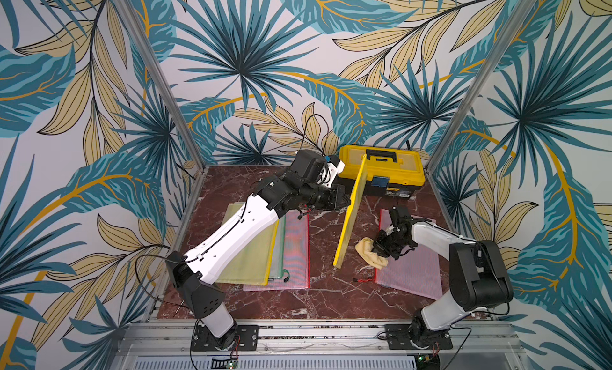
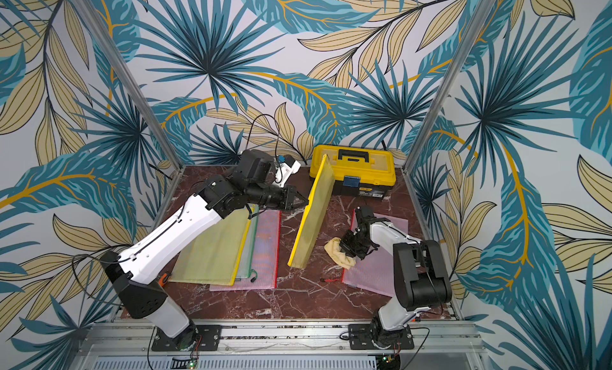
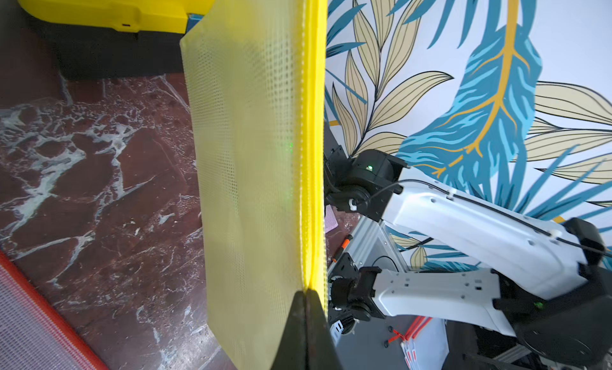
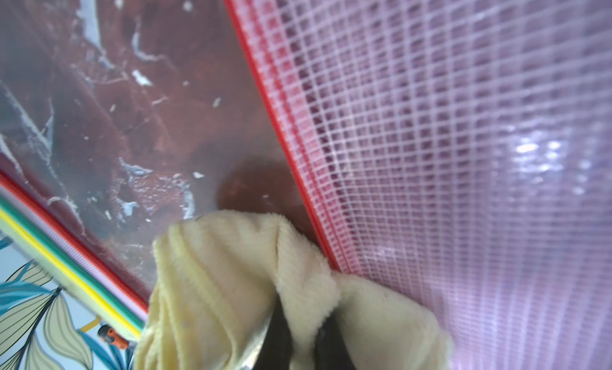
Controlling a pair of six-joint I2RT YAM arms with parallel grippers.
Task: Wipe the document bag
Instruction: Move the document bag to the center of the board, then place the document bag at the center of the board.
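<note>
A yellow mesh document bag [image 1: 352, 212] [image 2: 313, 216] [image 3: 251, 153] stands on edge mid-table, running from the toolbox toward the front. My left gripper [image 1: 347, 201] [image 2: 304, 201] [image 3: 306, 290] is shut on its yellow zipper border. My right gripper [image 1: 379, 249] [image 2: 347, 249] [image 4: 303, 322] is shut on a pale yellow cloth [image 1: 367, 250] [image 2: 336, 250] [image 4: 225, 279]. The cloth sits low, just right of the upright bag, at the red zipper edge of a pink mesh bag [image 1: 410, 272] [image 4: 430, 119] lying flat. A small gap separates cloth and yellow bag.
A stack of flat bags [image 1: 265, 249] in yellow, green and pink lies under my left arm. A yellow and black toolbox [image 1: 384, 169] stands at the back. The red marble tabletop [image 1: 318, 295] is bounded by aluminium posts and patterned walls.
</note>
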